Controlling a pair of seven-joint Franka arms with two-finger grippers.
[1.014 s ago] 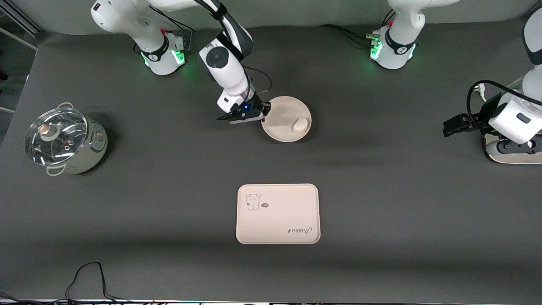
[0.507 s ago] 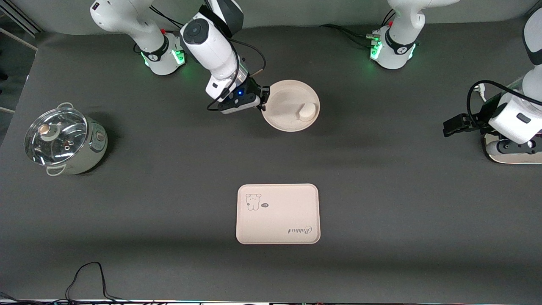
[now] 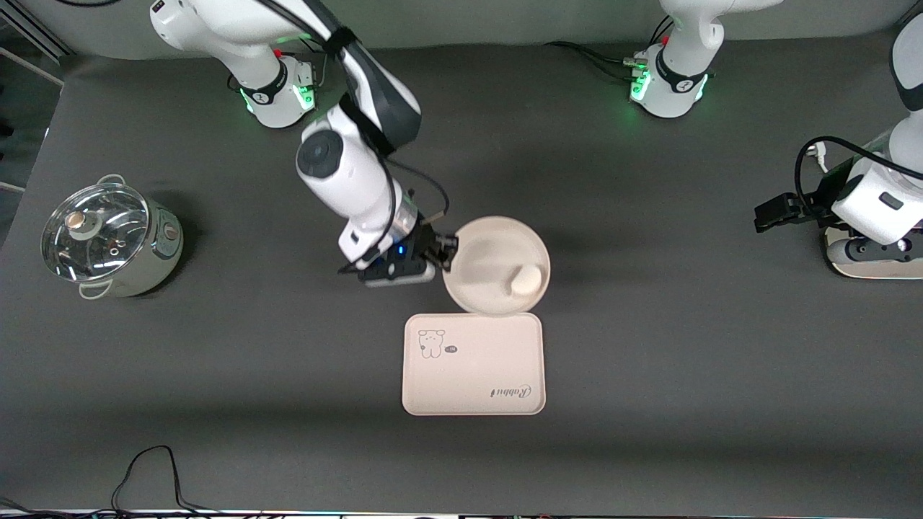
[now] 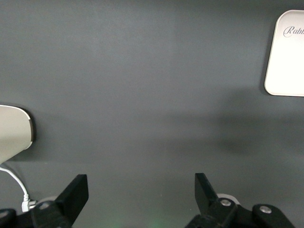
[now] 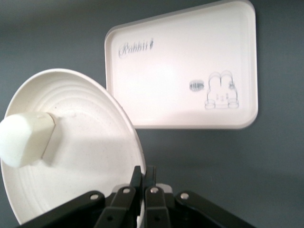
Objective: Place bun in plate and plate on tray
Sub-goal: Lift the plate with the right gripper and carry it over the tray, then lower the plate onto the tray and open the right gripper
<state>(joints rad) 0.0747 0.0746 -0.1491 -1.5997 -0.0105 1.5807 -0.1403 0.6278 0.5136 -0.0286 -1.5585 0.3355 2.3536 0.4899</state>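
My right gripper (image 3: 448, 254) is shut on the rim of the round cream plate (image 3: 490, 252) and holds it in the air over the tray's edge nearest the robots. The off-white bun (image 3: 526, 279) lies in the plate. The cream-pink tray (image 3: 473, 364) with the rabbit drawing lies flat on the table. In the right wrist view the fingers (image 5: 144, 176) pinch the plate (image 5: 85, 156), the bun (image 5: 23, 137) sits in it, and the tray (image 5: 185, 71) lies below. My left gripper (image 3: 768, 215) is open and empty, waiting at the left arm's end of the table.
A cream-white electric pot with a glass lid (image 3: 108, 238) stands at the right arm's end of the table. A cable (image 3: 148, 472) lies at the table's edge nearest the front camera. The left wrist view shows a corner of the tray (image 4: 287, 54) and bare mat.
My right gripper has lifted the plate with the bun off the table and carried it toward the front camera, up to the tray's edge. The left arm has not moved.
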